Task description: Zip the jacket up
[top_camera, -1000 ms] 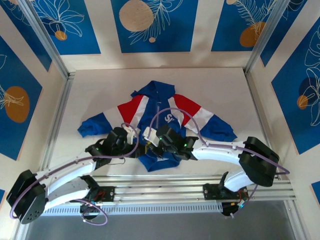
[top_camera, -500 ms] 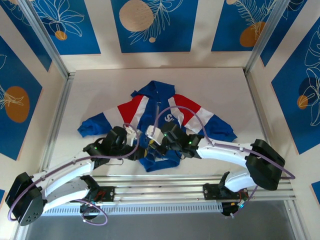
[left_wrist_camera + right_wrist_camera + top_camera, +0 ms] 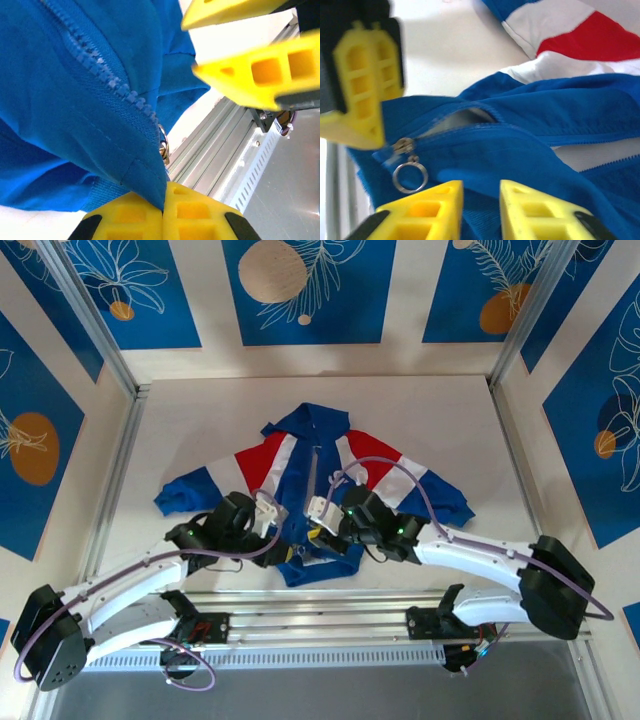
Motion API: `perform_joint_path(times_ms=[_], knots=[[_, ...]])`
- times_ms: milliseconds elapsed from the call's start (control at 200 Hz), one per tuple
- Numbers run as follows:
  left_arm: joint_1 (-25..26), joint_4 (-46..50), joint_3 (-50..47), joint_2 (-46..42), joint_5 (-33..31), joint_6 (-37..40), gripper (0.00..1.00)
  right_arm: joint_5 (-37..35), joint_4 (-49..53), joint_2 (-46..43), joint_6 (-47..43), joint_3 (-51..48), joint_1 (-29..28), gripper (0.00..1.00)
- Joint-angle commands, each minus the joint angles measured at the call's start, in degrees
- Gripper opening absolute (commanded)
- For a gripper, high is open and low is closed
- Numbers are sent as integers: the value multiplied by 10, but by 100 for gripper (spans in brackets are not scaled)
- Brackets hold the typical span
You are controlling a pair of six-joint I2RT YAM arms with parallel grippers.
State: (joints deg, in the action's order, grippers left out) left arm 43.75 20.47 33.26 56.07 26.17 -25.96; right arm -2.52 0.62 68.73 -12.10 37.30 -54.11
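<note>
Jacket (image 3: pixel 300 455) corner hidden between left fingers (image 3: pixel 125 216).

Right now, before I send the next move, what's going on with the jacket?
The left claw is shut on the blue jacket at the bottom edge, right at the foot of its zipper. The right claw hangs close over the fabric with its jaws slightly apart, gripping nothing. The zipper slider and its ring pull sit beside it, low by the hem, so the front is not yet zipped.
</note>
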Motion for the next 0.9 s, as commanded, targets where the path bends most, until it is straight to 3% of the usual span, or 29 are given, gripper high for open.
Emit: perform_joint_path(times_ms=[0,335,895], knots=[[3,31,34,8,13,59,0,41,13,-30,-21,-13,-10,33],[1,49,67,36,21,97,0,43,8,5,-26,-9,-46,35],[0,50,76,38,37,109,0,1,-37,64,-18,8,-47,36]])
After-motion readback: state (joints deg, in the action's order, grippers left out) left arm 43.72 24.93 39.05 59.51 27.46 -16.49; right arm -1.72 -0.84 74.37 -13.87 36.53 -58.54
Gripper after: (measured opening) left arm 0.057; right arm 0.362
